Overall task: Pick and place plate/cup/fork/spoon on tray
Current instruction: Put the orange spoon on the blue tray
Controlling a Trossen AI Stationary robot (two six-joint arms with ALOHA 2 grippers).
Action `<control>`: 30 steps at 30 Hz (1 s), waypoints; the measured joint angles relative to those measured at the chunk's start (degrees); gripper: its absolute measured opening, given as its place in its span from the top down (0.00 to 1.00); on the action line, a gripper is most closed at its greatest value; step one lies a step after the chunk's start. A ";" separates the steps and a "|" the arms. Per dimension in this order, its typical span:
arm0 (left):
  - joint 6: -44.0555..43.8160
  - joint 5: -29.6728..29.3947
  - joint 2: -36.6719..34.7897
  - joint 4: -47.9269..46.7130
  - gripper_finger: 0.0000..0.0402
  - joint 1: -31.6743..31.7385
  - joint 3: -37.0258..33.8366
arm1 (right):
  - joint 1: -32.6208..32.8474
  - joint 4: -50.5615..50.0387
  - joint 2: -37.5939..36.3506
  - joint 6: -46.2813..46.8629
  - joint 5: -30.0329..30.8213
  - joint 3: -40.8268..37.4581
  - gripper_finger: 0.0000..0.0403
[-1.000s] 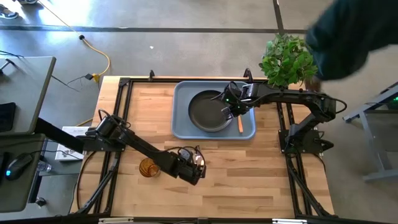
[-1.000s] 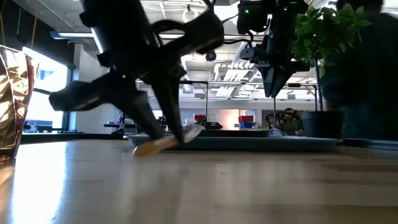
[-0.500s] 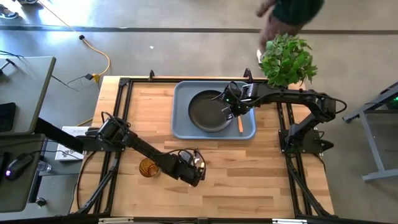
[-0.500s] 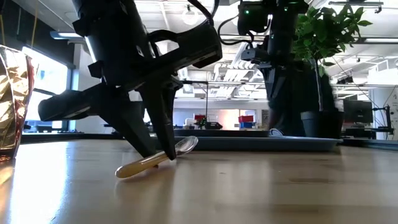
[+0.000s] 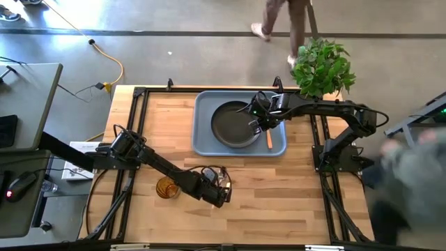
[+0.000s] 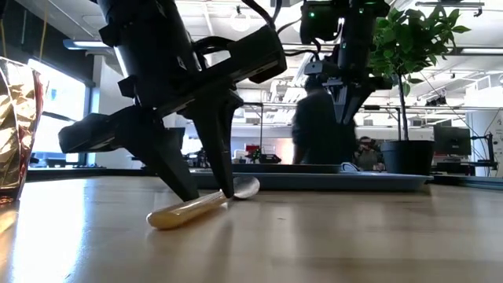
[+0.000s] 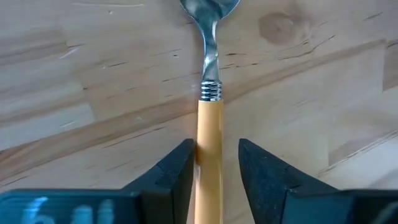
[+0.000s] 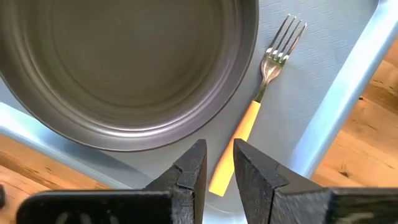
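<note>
The spoon [image 7: 210, 93] has a yellow-orange handle and a metal bowl. It lies flat on the wooden table near the front middle and also shows in the low view [image 6: 189, 211]. My left gripper [image 7: 216, 146] is open and down over its handle, a finger on each side [image 5: 221, 195]. The amber cup [image 5: 166, 187] stands on the table just left of it. The dark plate [image 5: 233, 124] and the orange-handled fork [image 8: 261, 99] lie on the blue-grey tray [image 5: 203, 143]. My right gripper [image 8: 219, 144] hangs above the tray, narrowly open and empty, over the fork's handle end. My left gripper comes from above, pointing down, and straddles the spoon's handle [image 7: 210, 134] a little below its metal collar. One finger [image 7: 183, 168] lies against the handle's side, and the other [image 7: 255, 168] stands a little apart. The spoon lies on the table.
A potted plant [image 5: 322, 68] stands at the table's far right corner. A person walks past on the floor beyond the far edge [image 5: 282, 17]. Bare wood lies between the spoon and the tray's near rim.
My left gripper has come down lower over the spoon. The spoon's handle end now lies nearer the table's near edge than a second ago. A person has moved behind the table.
</note>
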 joint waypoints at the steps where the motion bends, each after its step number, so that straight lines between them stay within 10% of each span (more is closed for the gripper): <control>1: 0.16 0.58 0.00 0.00 0.70 0.19 0.00 | 0.02 -0.02 0.00 0.00 0.00 0.01 0.82; 30: 22.24 0.03 -17.01 -7.91 0.69 5.24 -0.06 | 2.95 -2.15 -0.02 1.31 -5.01 -0.01 0.82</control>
